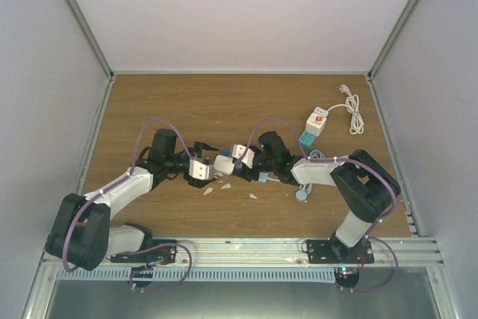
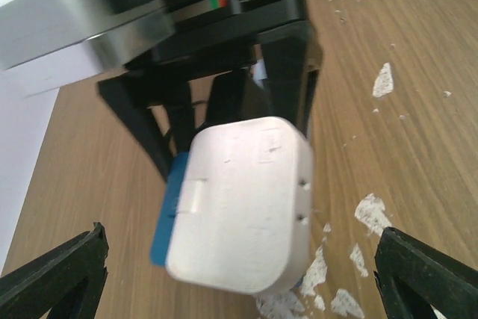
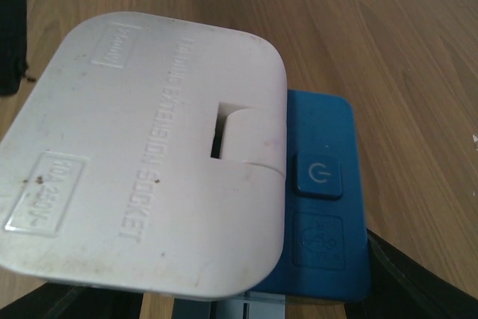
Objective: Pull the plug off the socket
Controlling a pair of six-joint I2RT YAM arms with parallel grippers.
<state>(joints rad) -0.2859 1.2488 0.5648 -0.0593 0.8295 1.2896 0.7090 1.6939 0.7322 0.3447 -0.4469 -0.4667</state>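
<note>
Over the middle of the wooden table (image 1: pixel 187 102), the white socket (image 3: pixel 149 155) with the blue plug (image 3: pixel 321 199) attached is pinched between the fingers of the right gripper (image 1: pixel 231 159), while the fingers (image 2: pixel 56 278) of the left gripper (image 1: pixel 210 170) are spread wide on both sides of it, without touching.

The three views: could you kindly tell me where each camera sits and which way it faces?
Top external: above, behind the arms, looking down on the table; both arms show.
Left wrist: faces the white socket held by the right gripper; own open fingers at bottom corners.
Right wrist: close over the socket and blue plug; own fingers at bottom.
Shared: both wrists see socket and plug.
</note>
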